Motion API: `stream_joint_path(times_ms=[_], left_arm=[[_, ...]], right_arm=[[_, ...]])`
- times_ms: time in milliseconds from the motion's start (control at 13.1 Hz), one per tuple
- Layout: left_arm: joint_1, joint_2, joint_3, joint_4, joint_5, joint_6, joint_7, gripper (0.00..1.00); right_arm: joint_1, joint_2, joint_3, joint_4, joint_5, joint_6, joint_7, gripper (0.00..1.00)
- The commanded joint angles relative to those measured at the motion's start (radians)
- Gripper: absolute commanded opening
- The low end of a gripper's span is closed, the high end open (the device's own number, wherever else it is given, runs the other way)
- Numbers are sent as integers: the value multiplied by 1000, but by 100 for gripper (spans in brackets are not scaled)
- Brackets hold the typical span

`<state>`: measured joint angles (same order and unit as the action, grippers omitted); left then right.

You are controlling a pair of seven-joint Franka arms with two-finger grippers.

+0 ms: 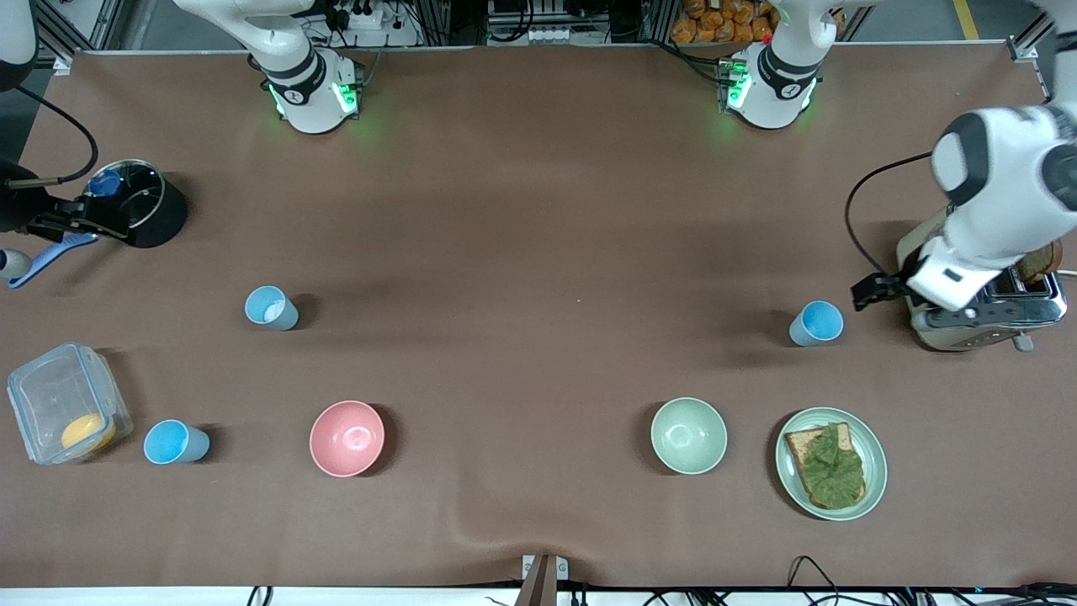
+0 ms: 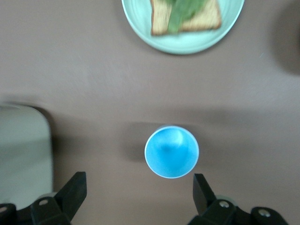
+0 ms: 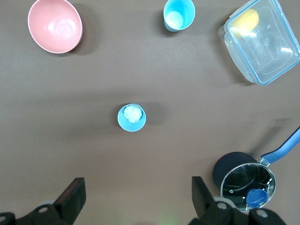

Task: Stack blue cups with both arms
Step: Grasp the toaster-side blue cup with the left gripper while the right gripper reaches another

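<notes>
Three blue cups stand upright on the brown table. A pale cup with a whitish inside (image 1: 271, 308) is toward the right arm's end, also in the right wrist view (image 3: 131, 117). A sky-blue cup (image 1: 175, 443) stands by the clear box, nearer the front camera (image 3: 178, 14). Another sky-blue cup (image 1: 816, 324) stands by the toaster (image 2: 171, 151). My left gripper (image 1: 873, 291) is open and empty between the toaster and this cup, with the cup just ahead of its fingers (image 2: 140, 187). My right gripper (image 1: 99, 220) is open and empty, high up by the pot (image 3: 136, 187).
A pink bowl (image 1: 347, 438), a green bowl (image 1: 688, 435) and a green plate (image 1: 875, 471) with toast and lettuce stand near the front edge. A toaster (image 1: 984, 316) is at the left arm's end. A black pot (image 1: 160, 220) with a glass lid and a clear box (image 1: 50, 396) are at the right arm's end.
</notes>
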<state>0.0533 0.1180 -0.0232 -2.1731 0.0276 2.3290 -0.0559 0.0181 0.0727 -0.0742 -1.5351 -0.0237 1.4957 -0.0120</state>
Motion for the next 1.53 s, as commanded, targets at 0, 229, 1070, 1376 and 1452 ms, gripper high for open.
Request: stream_joint_path(times_ms=[0, 229, 1070, 1376, 1452], left_arm=[[5, 73, -7, -14, 20, 82, 18, 100], [14, 146, -7, -22, 18, 164, 18, 100], [7, 152, -43, 4, 15, 182, -36, 0], [7, 77, -139, 53, -9, 124, -73, 0], [7, 68, -167, 105, -11, 42, -129, 0]], right_arm=[[-6, -27, 11, -30, -4, 9, 15, 100], [-9, -19, 11, -31, -4, 15, 14, 100], [-23, 1, 13, -31, -1, 31, 14, 100], [-23, 64, 13, -33, -2, 46, -3, 100], [-20, 84, 14, -36, -4, 46, -15, 100]])
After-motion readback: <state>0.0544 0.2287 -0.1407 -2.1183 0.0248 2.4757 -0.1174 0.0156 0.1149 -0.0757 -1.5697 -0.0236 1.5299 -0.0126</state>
